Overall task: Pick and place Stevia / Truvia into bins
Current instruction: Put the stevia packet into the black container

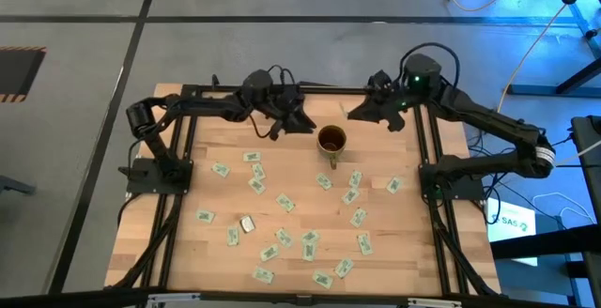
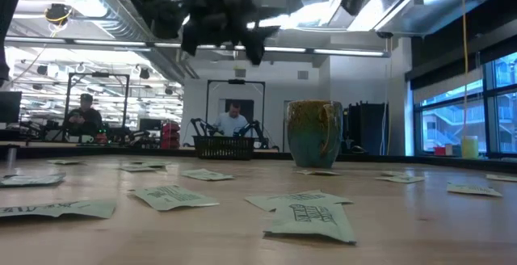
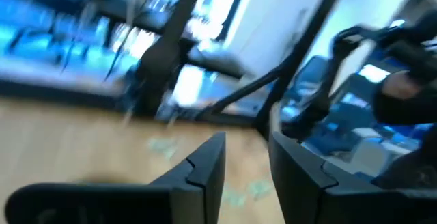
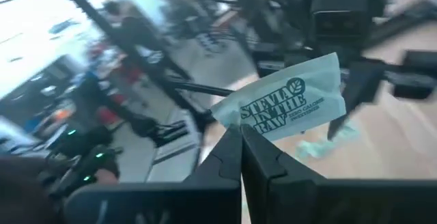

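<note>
Many Stevia sachets (image 1: 285, 202) lie flat on the wooden table. The brown-gold mug (image 1: 331, 139) stands upright at the far middle, and a small whitish item (image 1: 247, 223) rests on the table among the sachets at the near left. Above the table's far edge and a little right of the mug, my right gripper (image 4: 242, 130) is raised and shut on one sachet (image 4: 287, 108). My left gripper (image 3: 246, 157) hovers just left of the mug, open, nothing between its fingers. My right gripper pinches the sachet's lower edge near one corner (image 4: 251, 132) between its two fingertips. The fingers lie about level. The sachet sticks out past the fingertips, tilted, printed face toward the wrist camera, lifted clear of the table.
Black frame rails (image 1: 432, 148) run along the table's left, right and far sides. Loose sachets cover the middle and near half of the table. Beyond the table, people sit at benches (image 2: 234, 124) in the room.
</note>
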`<state>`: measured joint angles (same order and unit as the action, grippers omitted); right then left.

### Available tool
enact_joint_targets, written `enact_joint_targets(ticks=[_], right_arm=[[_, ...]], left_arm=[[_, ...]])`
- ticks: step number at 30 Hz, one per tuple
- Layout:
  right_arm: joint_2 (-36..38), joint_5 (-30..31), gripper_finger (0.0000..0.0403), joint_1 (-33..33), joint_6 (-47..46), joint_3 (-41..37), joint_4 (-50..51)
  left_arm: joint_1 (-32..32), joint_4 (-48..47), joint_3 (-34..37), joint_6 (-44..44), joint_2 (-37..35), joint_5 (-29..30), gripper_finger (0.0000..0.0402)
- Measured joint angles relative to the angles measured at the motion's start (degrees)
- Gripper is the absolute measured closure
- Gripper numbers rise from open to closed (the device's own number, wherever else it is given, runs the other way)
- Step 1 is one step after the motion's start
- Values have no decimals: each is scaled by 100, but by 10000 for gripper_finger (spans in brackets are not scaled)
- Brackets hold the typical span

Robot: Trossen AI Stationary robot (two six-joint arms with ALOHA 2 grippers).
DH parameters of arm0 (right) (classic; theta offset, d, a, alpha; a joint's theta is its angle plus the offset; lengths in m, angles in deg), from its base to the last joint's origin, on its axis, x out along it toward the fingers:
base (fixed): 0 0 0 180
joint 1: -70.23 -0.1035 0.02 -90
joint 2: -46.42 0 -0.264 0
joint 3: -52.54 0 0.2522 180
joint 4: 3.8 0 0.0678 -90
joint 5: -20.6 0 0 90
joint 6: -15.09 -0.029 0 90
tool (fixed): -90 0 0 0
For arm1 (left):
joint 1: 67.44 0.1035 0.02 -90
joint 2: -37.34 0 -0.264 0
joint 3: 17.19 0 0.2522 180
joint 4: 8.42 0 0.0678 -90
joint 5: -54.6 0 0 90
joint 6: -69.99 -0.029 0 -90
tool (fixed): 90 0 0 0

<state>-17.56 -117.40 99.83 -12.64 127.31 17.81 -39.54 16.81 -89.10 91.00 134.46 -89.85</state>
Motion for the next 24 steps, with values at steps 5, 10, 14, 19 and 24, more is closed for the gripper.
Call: enact_joint_targets(ticks=[5,10,14,19,24], right_arm=[[-290,-335,403,-413,-239,0,-777],[-582,-333,403,-709,-334,0,-1214],[-792,-331,403,-848,-346,0,-1473],[-995,-329,403,-943,-422,0,-1719],[-1061,-327,403,-943,-495,0,-1752]], left_arm=[[-213,1171,0,349,-4,185,280],[-248,1488,0,397,-4,417,278],[-345,1763,0,525,-4,432,277],[-503,2093,0,541,-4,435,277],[-580,2437,0,542,-7,437,276]])
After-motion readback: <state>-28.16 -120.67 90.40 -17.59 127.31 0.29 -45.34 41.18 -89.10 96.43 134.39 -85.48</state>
